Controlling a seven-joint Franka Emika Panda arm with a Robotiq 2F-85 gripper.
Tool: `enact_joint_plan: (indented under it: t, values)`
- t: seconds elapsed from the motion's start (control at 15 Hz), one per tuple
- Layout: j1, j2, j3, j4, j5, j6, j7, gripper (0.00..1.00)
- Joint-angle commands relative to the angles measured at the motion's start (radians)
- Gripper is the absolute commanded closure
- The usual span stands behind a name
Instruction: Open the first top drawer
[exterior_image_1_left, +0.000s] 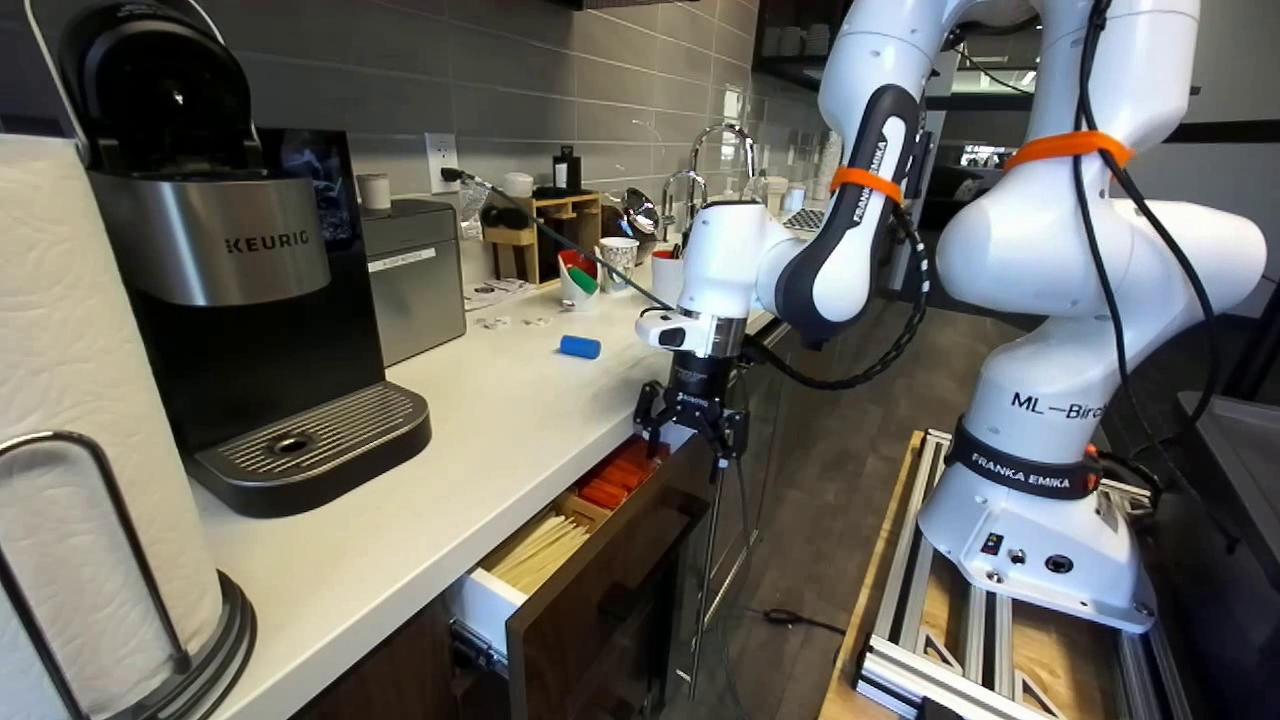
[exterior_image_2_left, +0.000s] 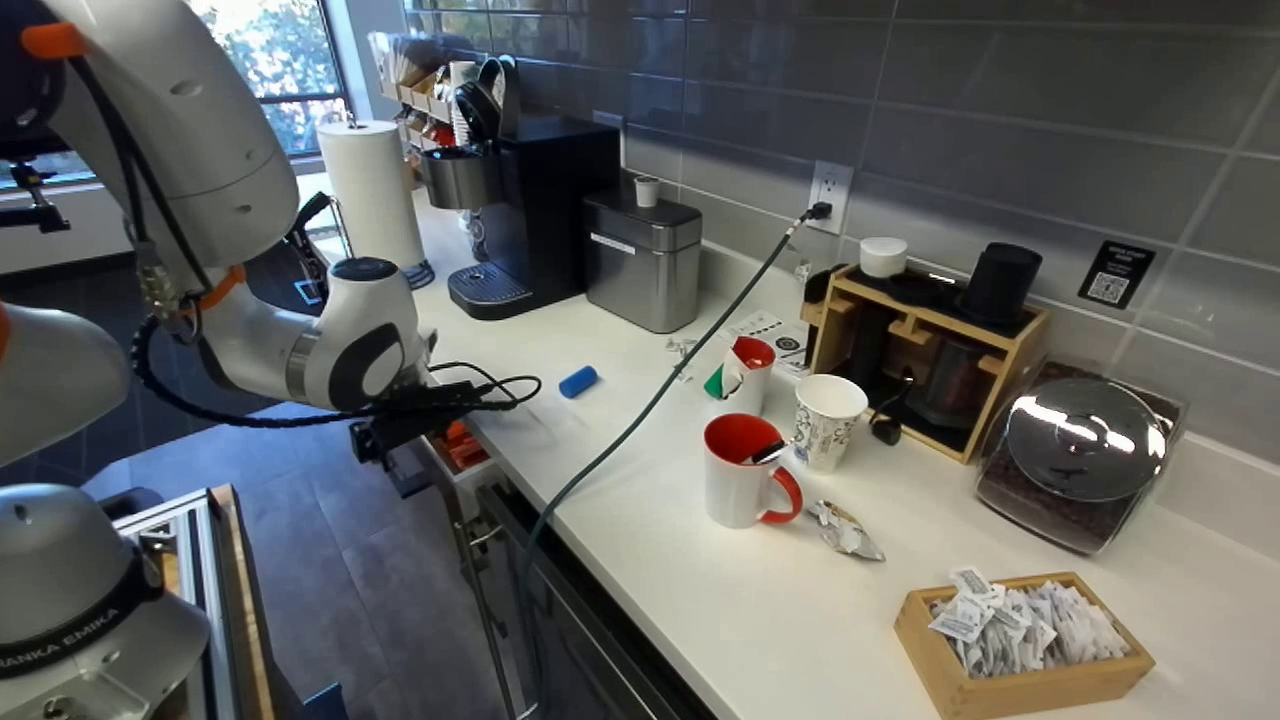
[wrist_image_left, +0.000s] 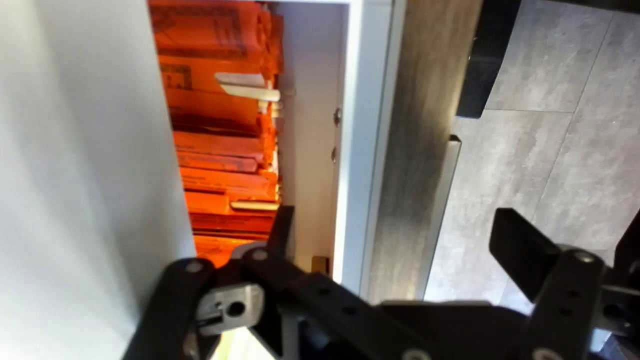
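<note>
Nearest, at the left in an exterior view, a paper towel roll (exterior_image_1_left: 80, 400) stands upright on the white counter (exterior_image_1_left: 500, 400). To its right, under the counter's edge, the top drawer (exterior_image_1_left: 575, 620) stands pulled partway out. Its near compartment holds pale sticks (exterior_image_1_left: 540, 550); orange packets (exterior_image_1_left: 610, 480) lie in the compartment farther along. On the counter a coffee machine (exterior_image_1_left: 240, 250) stands past the roll, with a grey metal box (exterior_image_1_left: 415, 280) just beyond it. A blue cylinder (exterior_image_1_left: 580, 347) lies on its side, visible in both exterior views. Over the drawer's far end the gripper (exterior_image_1_left: 687, 450) points down, its 2 fingers spread well apart. In the wrist view the drawer's brown front runs between them, 1 finger over the packets' compartment at the left, the other over the floor (wrist_image_left: 525, 160) at the right. The gripper holds nothing; whether it touches the drawer I cannot tell. The robot arm (exterior_image_1_left: 1040, 250) rises at the right, and farther along the counter stand a patterned cup (exterior_image_1_left: 620, 250) and a wooden rack (exterior_image_1_left: 543, 255).
</note>
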Motion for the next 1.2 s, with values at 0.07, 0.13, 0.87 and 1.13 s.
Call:
enact_joint_plan:
  t: [0.07,0.13,0.87,1.13]
  values:
    - [-0.097,0.020,0.060,-0.015,-0.040,0.021,0.031,0.00]
    - [-0.124,0.029,0.073,-0.019,-0.053,0.025,0.033,0.00]
    - [-0.443,0.215,0.360,-0.001,-0.086,-0.199,-0.093,0.00]
    - [-0.694,0.392,0.612,0.034,-0.099,-0.433,-0.170,0.00]
